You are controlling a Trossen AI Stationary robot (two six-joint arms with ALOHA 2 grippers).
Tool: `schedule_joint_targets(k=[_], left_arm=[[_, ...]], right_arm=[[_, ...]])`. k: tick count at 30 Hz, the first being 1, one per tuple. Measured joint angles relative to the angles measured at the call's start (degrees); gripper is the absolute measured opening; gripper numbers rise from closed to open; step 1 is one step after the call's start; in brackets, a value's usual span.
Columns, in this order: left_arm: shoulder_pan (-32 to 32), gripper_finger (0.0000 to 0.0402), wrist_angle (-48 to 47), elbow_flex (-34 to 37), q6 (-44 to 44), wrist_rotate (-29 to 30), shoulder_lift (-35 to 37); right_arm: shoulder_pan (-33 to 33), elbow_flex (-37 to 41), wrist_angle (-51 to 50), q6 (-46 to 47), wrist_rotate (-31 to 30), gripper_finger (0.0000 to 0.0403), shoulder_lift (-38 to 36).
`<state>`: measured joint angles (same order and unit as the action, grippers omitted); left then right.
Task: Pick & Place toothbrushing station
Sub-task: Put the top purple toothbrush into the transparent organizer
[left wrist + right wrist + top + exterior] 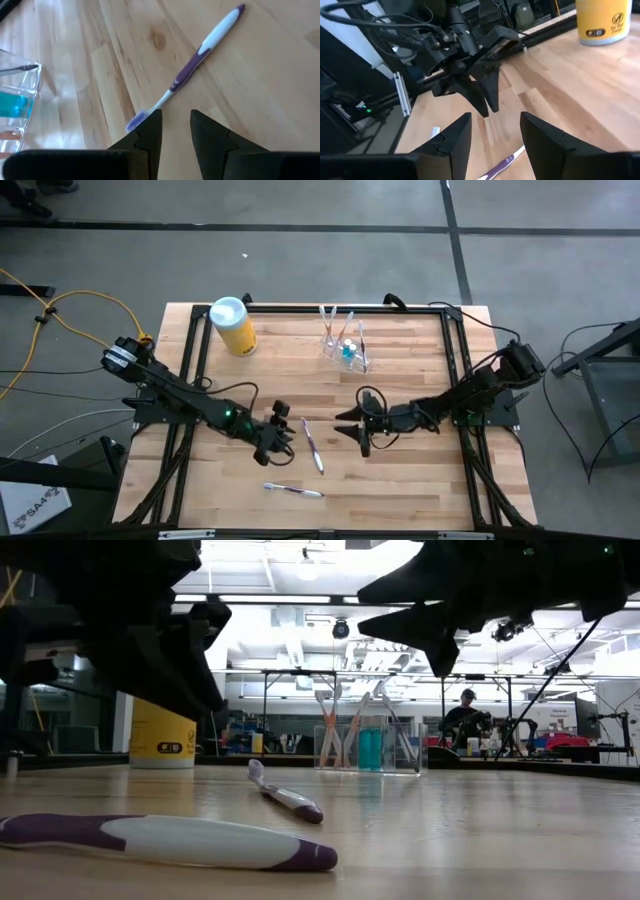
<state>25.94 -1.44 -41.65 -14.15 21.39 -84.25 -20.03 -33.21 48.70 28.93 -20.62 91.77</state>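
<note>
From above, the clear holder cup [346, 348] is standing upright near the table's [400, 490] far edge, with toothbrushes poking up out of it. The left gripper [283, 432] and right gripper [352, 428] are hanging over the middle, a purple toothbrush [312, 445] lying between them. Down low, the cup is sitting far back. The left wrist view is showing its fingers [150, 132] apart, empty, and the cup cut off. The right wrist view is showing fingers [455, 137] apart too.

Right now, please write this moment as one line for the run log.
left gripper: open, empty, beside purple-and-white plastic toothbrush | right gripper: open, empty | clear plastic holder cup: untouched, table rear
</note>
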Motion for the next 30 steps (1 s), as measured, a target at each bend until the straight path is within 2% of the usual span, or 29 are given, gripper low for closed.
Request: schedule_joint_targets(k=[4,9,12,16,19,24,30], left_arm=[[0.46,0.0095,0.37,0.00,0.38,0.17,0.01],[1.14,0.0095,0.56,0.00,-1.92,1.61,0.02],[2.06,0.0095,0.63,0.00,-1.95,2.74,0.02],[3.29,0.0095,0.64,0.00,-0.62,3.47,0.02],[4.17,0.0095,0.62,0.00,0.92,3.67,0.02],[5.01,0.0095,1.00,0.00,2.97,3.71,0.02],[4.05,0.0095,2.19,-0.02,-5.66,3.93,-1.46]], right_arm=[[0.00,0.00,-2.23,4.03,-0.03,0.0160,0.02],[-0.21,-2.77,-5.53,4.16,0.62,0.0160,0.04],[-0.58,-8.75,-15.68,3.54,2.10,0.0160,0.04],[-1.07,-17.22,-31.97,2.56,0.70,0.0160,0.07],[-1.09,-21.18,-38.07,2.77,-0.44,0.0160,0.07],[-1.09,-22.61,-40.06,4.36,-0.39,0.0160,0.59],[-1.26,-22.56,-42.44,6.97,-0.23,0.0160,0.63]])
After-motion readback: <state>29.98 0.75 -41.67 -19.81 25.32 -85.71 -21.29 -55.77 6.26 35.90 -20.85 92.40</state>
